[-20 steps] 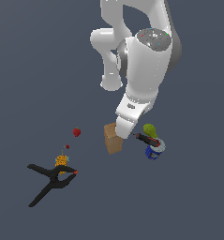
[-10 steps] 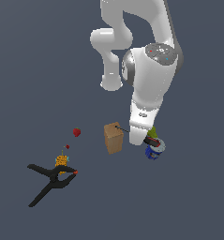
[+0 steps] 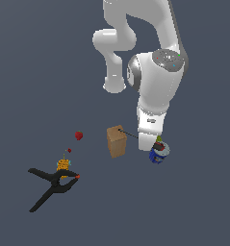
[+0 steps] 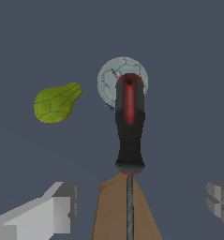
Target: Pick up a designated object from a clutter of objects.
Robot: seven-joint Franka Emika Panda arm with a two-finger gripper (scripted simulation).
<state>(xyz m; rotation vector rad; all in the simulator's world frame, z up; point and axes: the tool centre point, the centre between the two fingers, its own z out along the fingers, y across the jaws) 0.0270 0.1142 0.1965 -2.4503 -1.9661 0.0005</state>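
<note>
The screwdriver (image 4: 129,123) has a black handle with red inlay, and its handle end rests over the top of the blue can (image 4: 109,79). Its thin shaft (image 3: 129,134) runs down onto the brown box (image 3: 117,141). My gripper (image 4: 142,204) is open, its grey fingers (image 4: 62,206) wide apart on either side of the shaft near the handle's base, touching nothing. In the exterior view the arm's hand hides the gripper and most of the handle, above the can (image 3: 159,153). A green pear (image 4: 56,102) lies beside the can.
A red strawberry (image 3: 78,135) and a tiny red item (image 3: 69,150) lie toward the exterior view's left of the box. Further that way are a small orange object (image 3: 63,165) and the large black clamp (image 3: 51,186) with orange tips.
The arm has swung toward the exterior view's right, from over the brown box to over the blue can and screwdriver handle. The objects have not moved.
</note>
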